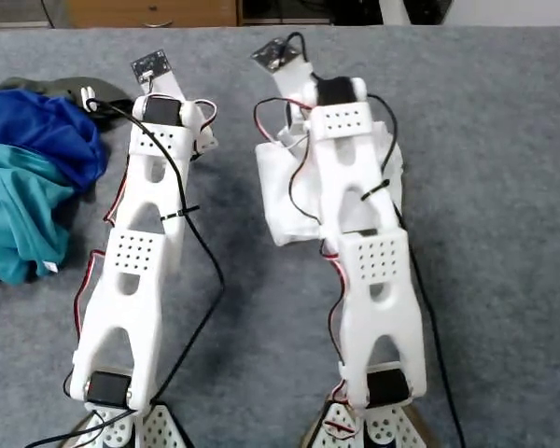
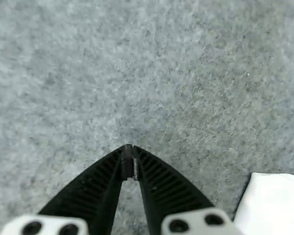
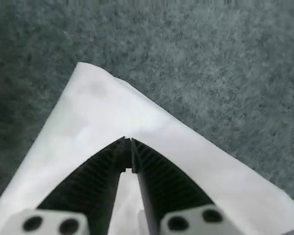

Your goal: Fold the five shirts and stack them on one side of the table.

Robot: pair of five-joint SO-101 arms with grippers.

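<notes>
Grey table cover: fuzzy, felt-like, mottled light & dark, spread flat across whole work area, left to right. Close up in left wrist view, same cloth w/ fine speckled nap; in right wrist view, same texture. Beyond far edge, at top of high view: wooden cabinet, light brown, w/ drawer front. Just right of it, dark gap w/ black bits inside, too dim to tell what. Far right corner: pale wall or panel, cut off by frame edge.
</notes>
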